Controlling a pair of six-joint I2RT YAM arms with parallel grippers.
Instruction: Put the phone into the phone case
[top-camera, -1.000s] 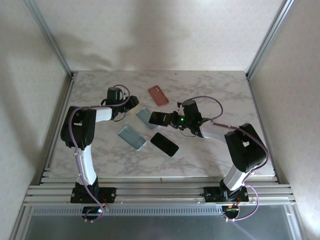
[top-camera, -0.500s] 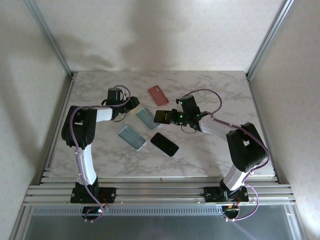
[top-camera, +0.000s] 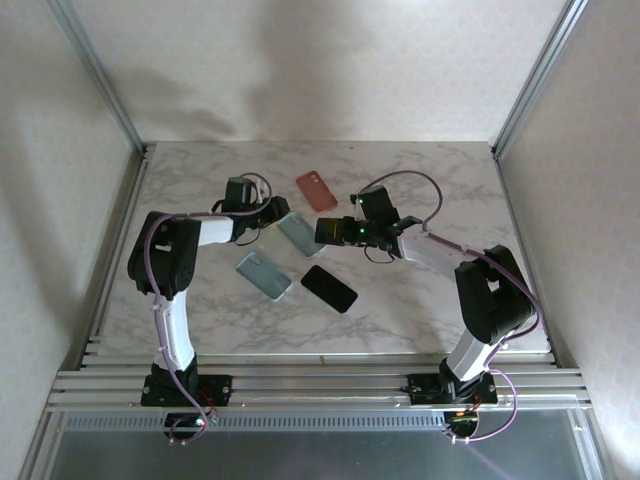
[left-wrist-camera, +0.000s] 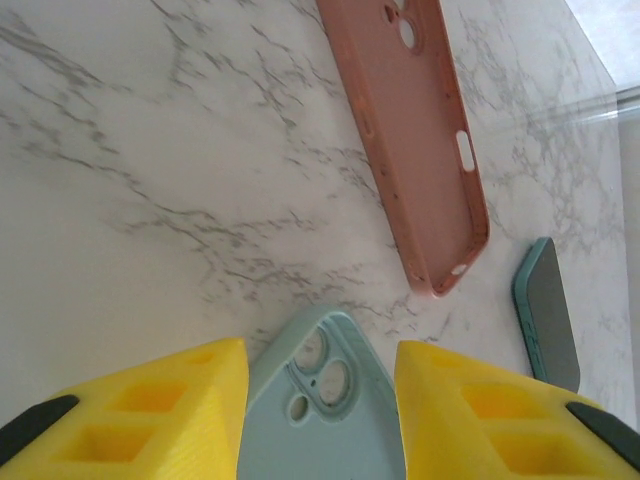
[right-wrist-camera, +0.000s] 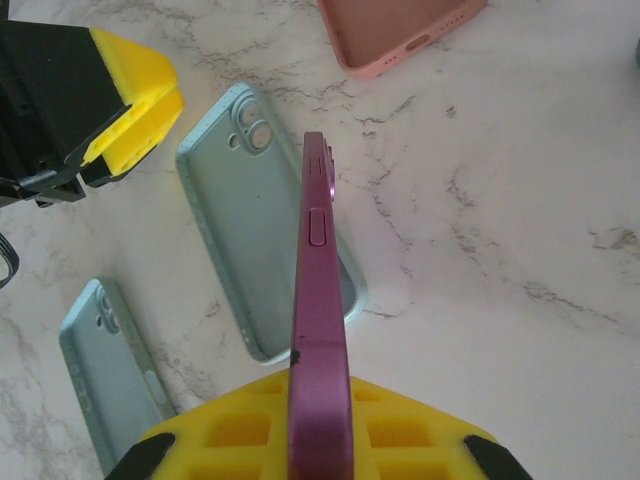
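1. Leftward first, a second light-blue case (top-camera: 264, 275) lies flat on the marble tabletop (top-camera: 440, 180). It is nearer the left edge than the other loose items and apart from both claws.
2. Next we see the left claw (left-wrist-camera: 318, 360), a little farther from the near edge, with its yellow fingers spread. The camera end of the light-blue case (right-wrist-camera: 240, 220) shows in the gap between them, and we cannot tell whether they touch it.
3. That light-blue case lies flat around the middle of the tabletop, slanting from the left claw toward the near edge. The left claw crowds its camera corner.
4. A pink case (top-camera: 316, 190) lies open side up closer to the far edge, apart from the light-blue case.
5. A dark phone (top-camera: 329, 289) lies flat toward the near edge, near the light-blue case's lower end without touching it.
6. The purple phone (right-wrist-camera: 320, 330) is turned on its edge, side buttons toward the right wrist camera. One end is pinched between the right claw's (right-wrist-camera: 318, 430) yellow fingers.
7. From that wrist view, the phone's free end overlaps the right rim of the light-blue case. From above, it sits just right of that case.
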